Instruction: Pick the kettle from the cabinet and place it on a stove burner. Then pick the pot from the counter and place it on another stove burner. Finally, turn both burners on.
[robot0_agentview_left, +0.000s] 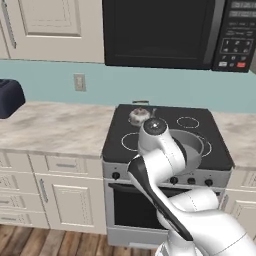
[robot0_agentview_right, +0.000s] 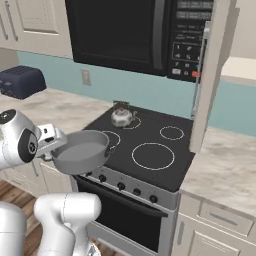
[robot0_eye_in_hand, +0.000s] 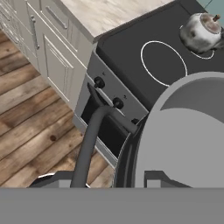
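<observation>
Over the front-left edge of the flat black glass cooktop (robot0_agentview_right: 150, 135), the wide grey metal pot (robot0_agentview_right: 82, 150) hangs empty, its rim clamped in the half-closed gripper (robot0_agentview_right: 54, 142); the free white-ringed burner (robot0_agentview_right: 152, 156) lies to its right. Small shiny silver kettle (robot0_agentview_right: 121, 117) occupies a rear burner.

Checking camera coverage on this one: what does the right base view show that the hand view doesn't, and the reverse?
Right base view alone: the microwave, a dark toaster, the wall outlet, an open cabinet door. Hand view alone: the pot's loop handle close up. Both: the pot held over the cooktop's front edge, the kettle on a rear burner, the stove knobs.
</observation>
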